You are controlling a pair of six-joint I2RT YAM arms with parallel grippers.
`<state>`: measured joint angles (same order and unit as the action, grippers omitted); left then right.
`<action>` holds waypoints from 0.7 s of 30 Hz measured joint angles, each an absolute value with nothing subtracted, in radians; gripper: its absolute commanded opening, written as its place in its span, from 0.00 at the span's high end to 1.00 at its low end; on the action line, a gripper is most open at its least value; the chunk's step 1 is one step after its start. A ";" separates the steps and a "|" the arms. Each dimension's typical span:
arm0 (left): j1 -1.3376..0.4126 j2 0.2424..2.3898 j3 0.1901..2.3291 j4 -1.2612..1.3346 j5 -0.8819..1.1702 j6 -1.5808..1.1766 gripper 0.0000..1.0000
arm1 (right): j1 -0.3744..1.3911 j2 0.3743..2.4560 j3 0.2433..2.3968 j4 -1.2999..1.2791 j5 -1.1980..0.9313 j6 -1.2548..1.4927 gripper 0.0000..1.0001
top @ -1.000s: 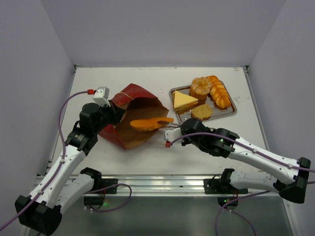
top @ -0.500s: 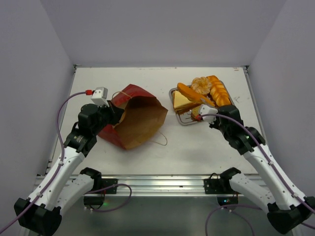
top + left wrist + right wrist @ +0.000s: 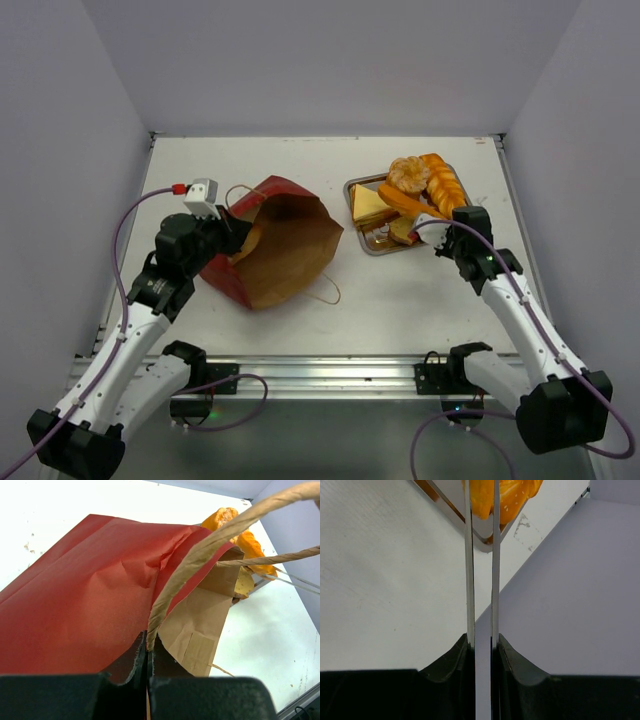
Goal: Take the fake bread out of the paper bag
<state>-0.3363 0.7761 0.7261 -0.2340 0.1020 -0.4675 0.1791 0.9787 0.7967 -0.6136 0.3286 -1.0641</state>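
Observation:
The paper bag lies on its side, dark red outside, brown inside, mouth towards the tray. My left gripper is shut on its paper rim and holds the mouth up; the bag also shows in the left wrist view, my gripper below it. My right gripper is shut on thin metal tongs that reach to a long oval roll lying across the tray. Orange bread shows at the tong ends. Whether the tongs pinch it is hidden.
The shiny metal tray at the back right holds a pale wedge, a round bun, a braided loaf and a flat bun. Grey walls close both sides. The bag's loose handle lies on the table.
My right arm carried the oval roll in the tongs from the bag's mouth to the tray, and it now lies lower across the other breads. My left gripper kept hold of the rim.

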 measured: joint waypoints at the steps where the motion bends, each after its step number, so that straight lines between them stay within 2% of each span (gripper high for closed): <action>1: -0.336 0.775 0.725 -0.234 0.103 -0.467 1.00 | 0.178 0.986 0.784 -0.589 0.325 -1.080 1.00; 10: -0.336 0.770 0.722 -0.234 0.109 -0.467 1.00 | 0.176 1.115 0.757 -0.440 0.337 -1.140 0.91; 12: -0.336 0.768 0.722 -0.234 0.109 -0.467 1.00 | 0.175 1.124 0.757 -0.418 0.345 -1.145 0.84; 14: -0.336 0.768 0.722 -0.234 0.109 -0.466 1.00 | 0.175 1.125 0.757 -0.402 0.349 -1.147 0.81; 18: -0.336 0.768 0.722 -0.234 0.110 -0.460 1.00 | 0.175 1.125 0.748 -0.377 0.349 -1.147 0.67; 21: -0.336 0.768 0.722 -0.234 0.112 -0.460 1.00 | 0.175 1.125 0.734 -0.373 0.349 -1.152 0.61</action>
<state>-0.3363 0.7681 0.7216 -0.2340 0.1123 -0.4603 0.1753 1.1252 0.7341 -0.3729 0.3489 -1.1522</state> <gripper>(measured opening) 0.015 0.357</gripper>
